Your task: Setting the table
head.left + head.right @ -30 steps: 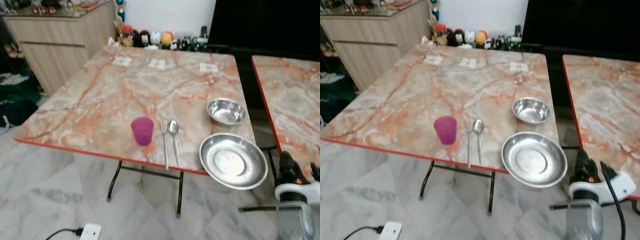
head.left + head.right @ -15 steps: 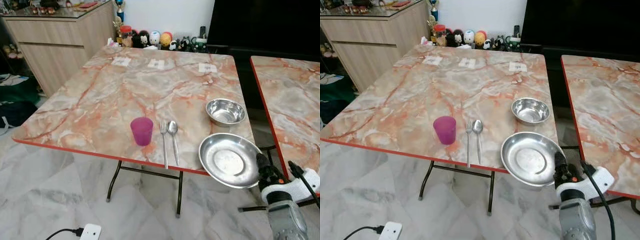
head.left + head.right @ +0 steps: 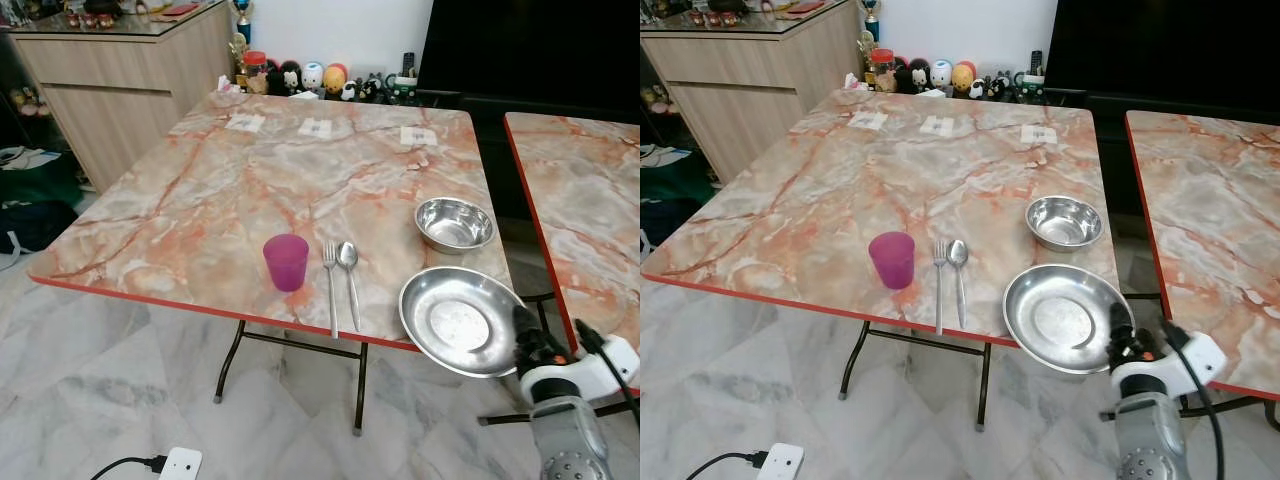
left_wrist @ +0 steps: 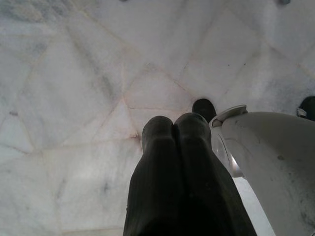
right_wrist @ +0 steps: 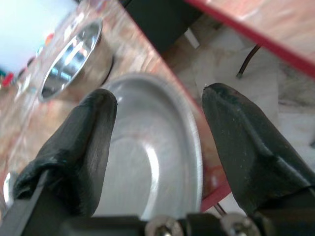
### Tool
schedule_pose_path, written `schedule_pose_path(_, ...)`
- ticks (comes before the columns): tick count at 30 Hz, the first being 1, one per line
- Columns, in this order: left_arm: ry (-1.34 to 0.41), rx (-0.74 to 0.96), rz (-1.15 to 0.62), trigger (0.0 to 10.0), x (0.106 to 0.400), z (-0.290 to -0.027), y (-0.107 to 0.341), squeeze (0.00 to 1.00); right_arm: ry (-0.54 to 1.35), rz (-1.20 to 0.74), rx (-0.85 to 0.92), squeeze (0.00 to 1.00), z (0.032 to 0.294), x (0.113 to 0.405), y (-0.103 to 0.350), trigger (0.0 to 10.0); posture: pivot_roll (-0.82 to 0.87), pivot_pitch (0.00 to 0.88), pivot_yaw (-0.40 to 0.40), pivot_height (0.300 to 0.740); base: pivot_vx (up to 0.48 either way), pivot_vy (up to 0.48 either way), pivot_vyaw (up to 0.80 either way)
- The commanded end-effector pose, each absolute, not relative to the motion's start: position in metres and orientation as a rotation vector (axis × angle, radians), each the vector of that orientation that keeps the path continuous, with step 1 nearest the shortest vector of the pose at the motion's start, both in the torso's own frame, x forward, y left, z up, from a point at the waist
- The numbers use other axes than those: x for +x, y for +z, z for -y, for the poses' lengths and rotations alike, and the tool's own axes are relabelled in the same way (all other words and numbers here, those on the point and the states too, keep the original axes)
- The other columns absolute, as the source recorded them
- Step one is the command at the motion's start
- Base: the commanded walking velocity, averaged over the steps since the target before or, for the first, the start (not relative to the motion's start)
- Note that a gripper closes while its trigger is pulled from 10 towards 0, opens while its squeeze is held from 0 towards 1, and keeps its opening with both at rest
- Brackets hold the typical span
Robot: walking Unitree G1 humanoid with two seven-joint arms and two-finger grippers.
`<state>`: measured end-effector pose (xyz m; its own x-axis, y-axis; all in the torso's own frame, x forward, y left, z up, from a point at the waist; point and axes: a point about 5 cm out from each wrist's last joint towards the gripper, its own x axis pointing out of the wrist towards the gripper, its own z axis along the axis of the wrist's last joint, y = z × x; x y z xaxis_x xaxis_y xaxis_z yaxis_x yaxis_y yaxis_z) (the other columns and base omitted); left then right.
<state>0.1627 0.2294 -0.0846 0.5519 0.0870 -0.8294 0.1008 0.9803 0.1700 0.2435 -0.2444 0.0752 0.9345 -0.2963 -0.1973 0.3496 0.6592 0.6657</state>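
**Obs:** Status on the table setting?

**Op:** Partway, by my read. On the marble-pattern folding table (image 3: pixel 250 170) I have a purple plastic cup (image 3: pixel 286 262) near the front edge, with a fork (image 3: pixel 330 285) and a spoon (image 3: pixel 349 275) lying side by side just beside it, handles toward the front edge. Those look placed.

**Obs:** And the dishes?

**Op:** The small steel bowl (image 3: pixel 454 223) sits by the right edge, behind the steel plate (image 3: pixel 460 320). The plate is at the front right corner and overhangs the edge there. I'd call it not yet in position; it belongs nearer the cutlery.

**Obs:** Grippers?

**Op:** My right gripper (image 5: pixel 157 142) is at the plate's outer rim, fingers spread wide, one each side of the rim. From the wrist view I can't tell whether either pad touches the metal. The left gripper (image 4: pixel 174 147) hangs idle over the marble floor (image 4: pixel 74 98), fingers pressed together, holding nothing.

**Obs:** What's left?

**Op:** My judgement: grip the plate, shift it inboard beside the fork and spoon, then perhaps set the bowl on or next to it. Risk is tipping the overhanging plate off the corner.
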Motion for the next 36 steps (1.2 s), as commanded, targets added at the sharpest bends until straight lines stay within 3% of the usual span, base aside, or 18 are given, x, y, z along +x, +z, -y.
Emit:
schedule_pose_path(1, -0.008, 0.218, -1.001, 10.0, 0.162, -0.231, -0.085, 0.0, -0.389, -0.032, 0.791, 0.0, 0.249, 0.243, 0.08, 10.0, 0.07, 0.0, -0.009, 0.74, 0.0, 0.0, 0.0)
schedule_pose_path(30, -0.005, 0.213, -1.0, 10.0, 0.162, -0.231, -0.085, 0.0, -0.317, -0.24, 0.717, 0.0, 0.231, 0.254, 0.057, 10.0, 0.07, 0.0, -0.01, 0.74, 0.0, 0.0, 0.0)
schedule_pose_path(31, -0.004, 0.213, -1.0, 10.0, 0.162, -0.231, -0.085, 0.0, -0.321, -0.248, 0.719, 0.0, 0.23, 0.256, 0.056, 6.7, 0.08, 0.0, -0.01, 0.74, 0.0, 0.0, 0.0)
schedule_pose_path(32, -0.004, 0.213, -1.0, 10.0, 0.162, -0.231, -0.085, 0.0, -0.321, -0.248, 0.719, 0.0, 0.23, 0.256, 0.056, 6.7, 0.08, 0.0, -0.01, 0.74, 0.0, 0.0, 0.0)
schedule_pose_path(33, -0.003, 0.213, -1.0, 10.0, 0.161, -0.231, -0.085, 0.0, -0.325, -0.259, 0.71, 0.0, 0.23, 0.257, 0.054, 0.0, 0.08, 0.0, -0.01, 0.74, 0.0, 0.0, 0.0)
schedule_pose_path(36, -0.003, 0.213, -1.001, 10.0, 0.161, -0.231, -0.085, 0.0, -0.307, -0.257, 0.688, 0.0, 0.229, 0.259, 0.055, 0.0, 0.08, 0.0, -0.01, 0.74, 0.0, 0.0, 0.0)
